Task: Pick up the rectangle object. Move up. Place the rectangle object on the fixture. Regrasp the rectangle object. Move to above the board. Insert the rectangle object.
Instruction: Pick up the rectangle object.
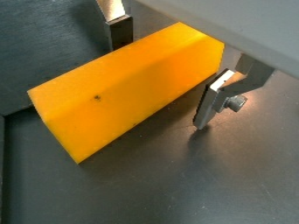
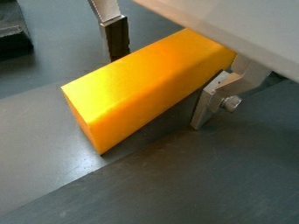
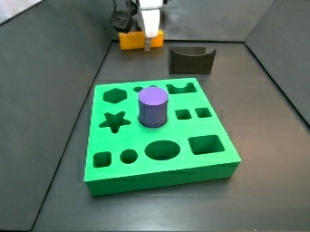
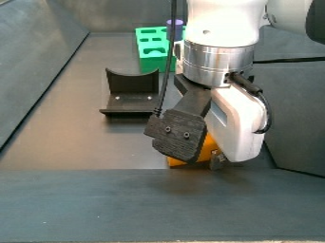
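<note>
The rectangle object (image 1: pixel 117 96), a smooth orange-yellow block, lies on the dark floor and shows in both wrist views (image 2: pixel 146 83). My gripper (image 1: pixel 162 84) straddles it, one finger (image 1: pixel 117 33) at its far long side and the other finger (image 1: pixel 214 98) at its near long side, open around it. In a side view the gripper (image 3: pixel 149 34) is at the back of the floor over the block (image 3: pixel 133 41). The fixture (image 3: pixel 191 60) stands just to the right of it. The green board (image 3: pixel 158 178) lies nearer the front.
A purple cylinder (image 3: pixel 152 107) stands upright in a hole of the board. Grey walls close the floor at the left and right. In a side view the fixture (image 4: pixel 127 92) and the board (image 4: pixel 152 40) lie beyond the arm, and the block (image 4: pixel 191 159) peeks out under the wrist.
</note>
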Robot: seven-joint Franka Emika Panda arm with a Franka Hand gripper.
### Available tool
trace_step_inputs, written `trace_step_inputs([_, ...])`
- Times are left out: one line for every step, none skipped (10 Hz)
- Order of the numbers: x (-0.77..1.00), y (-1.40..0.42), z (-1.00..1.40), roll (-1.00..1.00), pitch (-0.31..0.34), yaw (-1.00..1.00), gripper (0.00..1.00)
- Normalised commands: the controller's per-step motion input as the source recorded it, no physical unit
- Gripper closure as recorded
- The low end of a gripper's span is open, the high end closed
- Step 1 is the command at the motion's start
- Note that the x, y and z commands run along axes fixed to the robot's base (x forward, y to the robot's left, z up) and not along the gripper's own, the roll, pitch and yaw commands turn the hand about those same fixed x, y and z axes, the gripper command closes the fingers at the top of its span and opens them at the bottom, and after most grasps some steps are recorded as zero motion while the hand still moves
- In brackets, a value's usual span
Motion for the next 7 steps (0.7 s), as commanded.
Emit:
trace_step_inputs([0.0, 0.02, 0.0, -0.02, -0.003, -0.07, 0.0])
trace_step_inputs([0.0, 0.0, 0.0, -0.01, 0.0, 0.0, 0.0])
trace_step_inputs([0.0, 0.0, 0.0, 0.0, 0.0, 0.0, 0.0])
trace_step_inputs([0.0, 0.0, 0.0, 0.0, 0.0, 0.0, 1.0])
trace_step_inputs([0.0, 0.0, 0.0, 0.0, 0.0, 0.0, 1.0])
trace_step_inputs([0.0, 0.0, 0.0, 0.0, 0.0, 0.0, 1.0])
trace_step_inputs([0.0, 0.0, 0.0, 0.0, 0.0, 0.0, 1.0])
